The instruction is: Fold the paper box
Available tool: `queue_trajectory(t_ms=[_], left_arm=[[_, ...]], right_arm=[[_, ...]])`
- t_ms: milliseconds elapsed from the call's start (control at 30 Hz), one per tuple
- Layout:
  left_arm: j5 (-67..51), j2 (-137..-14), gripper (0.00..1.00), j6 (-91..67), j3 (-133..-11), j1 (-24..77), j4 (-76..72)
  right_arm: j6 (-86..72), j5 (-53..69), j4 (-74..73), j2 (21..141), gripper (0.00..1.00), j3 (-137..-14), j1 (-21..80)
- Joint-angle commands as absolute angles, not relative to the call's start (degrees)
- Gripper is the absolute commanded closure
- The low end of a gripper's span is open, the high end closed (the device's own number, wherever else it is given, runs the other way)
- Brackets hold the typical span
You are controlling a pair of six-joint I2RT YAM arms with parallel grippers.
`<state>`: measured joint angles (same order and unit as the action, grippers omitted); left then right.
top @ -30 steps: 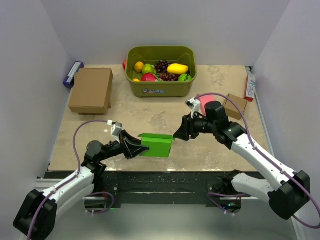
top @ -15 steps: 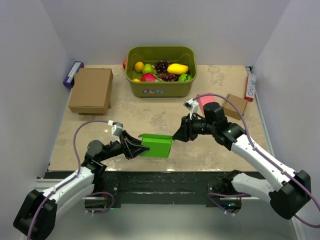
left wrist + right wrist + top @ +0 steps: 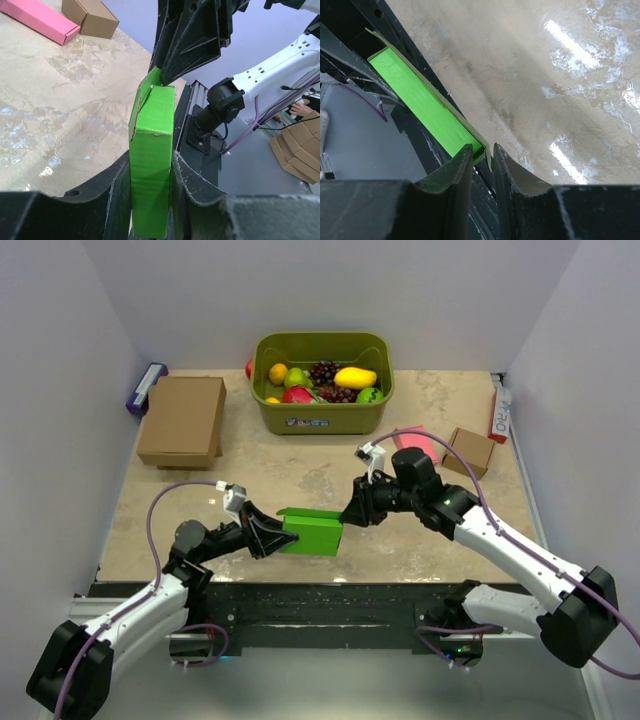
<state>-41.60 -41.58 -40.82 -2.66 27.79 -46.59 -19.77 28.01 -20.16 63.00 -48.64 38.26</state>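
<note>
The table [image 3: 300, 475] is walled on three sides. The bin [image 3: 300, 412], olive green, stands at the middle of its far edge. Straight in front of the bin runs a wide bare stretch of tabletop. At the near end of that stretch, close to the black front rail [image 3: 320, 592], is the paper box [image 3: 312, 530] — a bright green, long block.

The left gripper [image 3: 282, 533] has the box's end on the bin's left side clamped between its fingers [image 3: 116, 192], both pressed against the green faces. The right gripper [image 3: 347, 515] meets the opposite end. Its fingers [image 3: 462, 167] stand either side of the box's corner and a thin flap edge with barely a gap; whether they press on it cannot be told.

Left of the bin a large brown cardboard box [image 3: 182, 420] lies near the side wall, with a purple-and-white item [image 3: 146, 388] at its far corner. In front and to the right of the bin lie a pink flat box [image 3: 415, 443] and, just beside it, a small brown box [image 3: 470, 451]. A red-and-white carton [image 3: 500, 412] leans at the right wall.

The bin holds fruit — an orange [image 3: 278, 373], a green fruit [image 3: 296, 377], dark grapes [image 3: 324, 371], a yellow mango [image 3: 355, 377], a red fruit [image 3: 298, 395] and a green ball [image 3: 369, 395]. Something red [image 3: 249, 368] peeks from behind the bin's left corner.
</note>
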Motion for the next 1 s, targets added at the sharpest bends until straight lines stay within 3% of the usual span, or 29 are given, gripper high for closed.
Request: queue_trajectory(t_ms=[0, 167, 500, 700, 967], left_arm=[[-41.1, -41.2, 0.83, -39.1, 0.7, 27.8, -48.1], [-41.2, -41.0, 0.83, -38.8, 0.8, 27.9, -48.2], [-39.4, -40.6, 0.83, -35.2, 0.4, 29.8, -44.8], [-27.6, -40.4, 0.83, -23.0, -4.0, 38.5, -29.2], [-22.9, -39.9, 0.85, -19.9, -5.1, 40.3, -25.8]], right_arm=[[-20.0, 25.2, -20.4, 62.4, 0.73, -52.0, 38.7], [-19.6, 23.6, -22.7, 63.1, 0.79, -52.9, 38.7], [-21.2, 24.6, -26.3, 67.0, 1.00, -55.7, 38.7], [-24.3, 24.3, -27.7, 68.7, 1.00, -57.9, 38.7], [-28.7, 20.2, -26.7, 70.3, 1.00, -56.8, 40.5]])
